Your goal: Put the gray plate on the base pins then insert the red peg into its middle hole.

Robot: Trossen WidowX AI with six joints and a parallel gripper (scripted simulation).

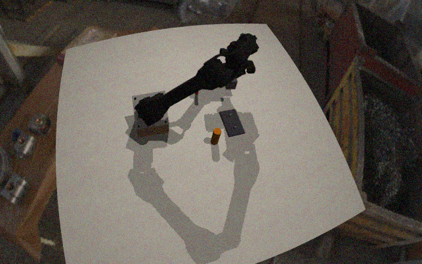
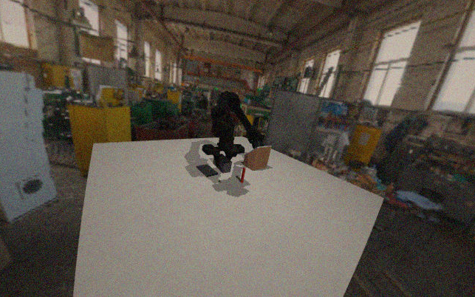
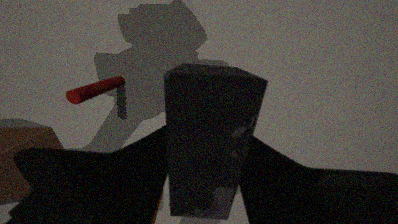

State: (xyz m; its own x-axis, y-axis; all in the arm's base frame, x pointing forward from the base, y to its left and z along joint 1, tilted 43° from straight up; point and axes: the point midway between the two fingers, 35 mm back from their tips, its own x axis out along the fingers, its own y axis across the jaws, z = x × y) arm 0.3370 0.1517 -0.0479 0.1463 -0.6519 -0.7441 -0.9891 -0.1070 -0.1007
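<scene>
My gripper (image 2: 223,156) (image 3: 204,126) is shut on the gray plate (image 3: 215,107) (image 2: 225,166), which is raised above the table. In the wrist view it stands between both fingers; in the top view the arm hides most of it. The dark base (image 1: 235,129) (image 2: 207,170) lies flat on the table beside the held plate, its two small pins pointing up. The red peg (image 2: 243,175) (image 3: 95,90) stands upright on the table, clear of the gripper, to the left in the wrist view. The plate's middle hole cannot be made out.
An orange cylinder (image 1: 215,136) stands close beside the base. The arm is mounted on a brown box (image 1: 153,131) (image 2: 258,158) (image 3: 25,150), which is not far from the red peg. Shadows of the arm lie across the white table (image 1: 288,164) (image 2: 213,236).
</scene>
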